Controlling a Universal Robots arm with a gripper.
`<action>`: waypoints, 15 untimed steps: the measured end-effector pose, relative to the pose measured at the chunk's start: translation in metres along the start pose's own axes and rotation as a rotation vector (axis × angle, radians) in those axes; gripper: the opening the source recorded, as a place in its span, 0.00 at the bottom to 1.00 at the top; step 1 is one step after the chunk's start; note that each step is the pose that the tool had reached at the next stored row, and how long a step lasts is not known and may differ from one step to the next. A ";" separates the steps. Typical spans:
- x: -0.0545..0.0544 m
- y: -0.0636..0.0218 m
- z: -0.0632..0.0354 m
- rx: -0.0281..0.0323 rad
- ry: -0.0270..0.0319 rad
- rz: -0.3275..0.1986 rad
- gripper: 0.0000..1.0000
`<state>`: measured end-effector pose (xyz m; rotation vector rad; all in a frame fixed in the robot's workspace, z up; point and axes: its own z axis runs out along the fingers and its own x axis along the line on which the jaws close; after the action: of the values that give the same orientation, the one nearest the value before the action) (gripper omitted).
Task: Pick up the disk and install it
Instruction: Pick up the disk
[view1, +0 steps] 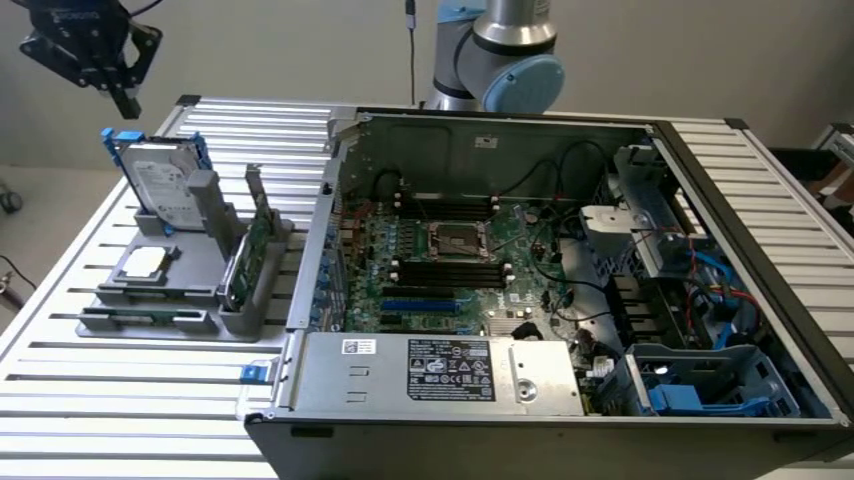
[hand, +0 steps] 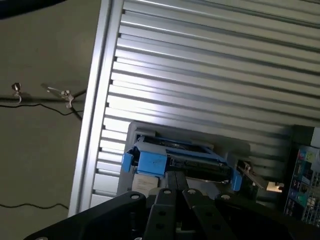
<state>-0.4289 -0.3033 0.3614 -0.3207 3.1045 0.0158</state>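
The exterior view is lit softly, with the computer case (view1: 534, 145) shaded inside. A white glare is seen on the slatted table (hand: 165, 107) in the wrist view.

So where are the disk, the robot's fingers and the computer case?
disk (view1: 163, 185), exterior view, on its white label
fingers (view1: 126, 99), exterior view, on one finger's side
computer case (view1: 441, 145), exterior view, on its far inner wall

Exterior: high, oblique, wide. Wrist: downward, shares disk (view1: 162, 183) (hand: 152, 161).
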 end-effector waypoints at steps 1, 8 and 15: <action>0.000 0.0000 0.0000 -0.0005 0.0008 -0.016 0.11; 0.000 0.0008 0.0000 -0.0034 0.0058 -0.111 0.11; -0.001 0.0037 0.0000 -0.0060 0.0116 -0.177 0.11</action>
<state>-0.4289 -0.2995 0.3615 -0.5960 3.0751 0.0205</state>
